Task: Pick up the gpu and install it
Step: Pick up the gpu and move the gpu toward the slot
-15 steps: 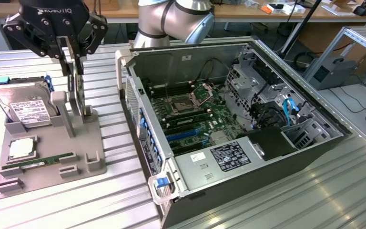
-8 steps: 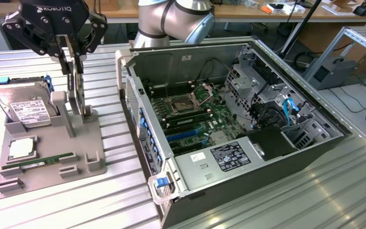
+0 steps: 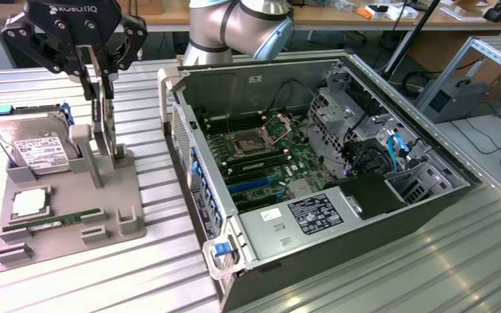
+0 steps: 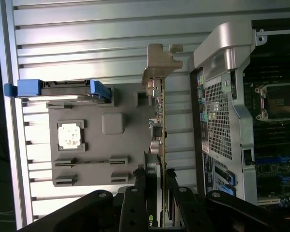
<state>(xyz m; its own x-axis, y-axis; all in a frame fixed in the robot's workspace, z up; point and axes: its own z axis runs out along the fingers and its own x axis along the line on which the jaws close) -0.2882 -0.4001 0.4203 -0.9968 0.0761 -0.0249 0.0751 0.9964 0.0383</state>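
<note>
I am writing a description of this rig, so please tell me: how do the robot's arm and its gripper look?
The arm is made of round silver-grey tubes with a dark band at the joint. The gripper is black, with white ROBOTIQ lettering on its body and two jointed link fingers.

I have the flat grey plastic fixture tray (image 3: pixel 111 189) on the ribbed metal table (image 3: pixel 459 261) at the exterior view's left. The open black tower computer case (image 3: pixel 268 72) is just beside it on the right.

In the tray:
- The silver hard drive (image 3: pixel 34 147) stands at the far corner.
- The square silver processor chip (image 3: pixel 29 203) lies before it.
- The slim green memory stick (image 3: pixel 55 222) lies nearest.
- The thin tan gpu card (image 4: pixel 161 111) stands on edge between drive and case, with the black gripper (image 3: pixel 99 107) directly above it.
</note>
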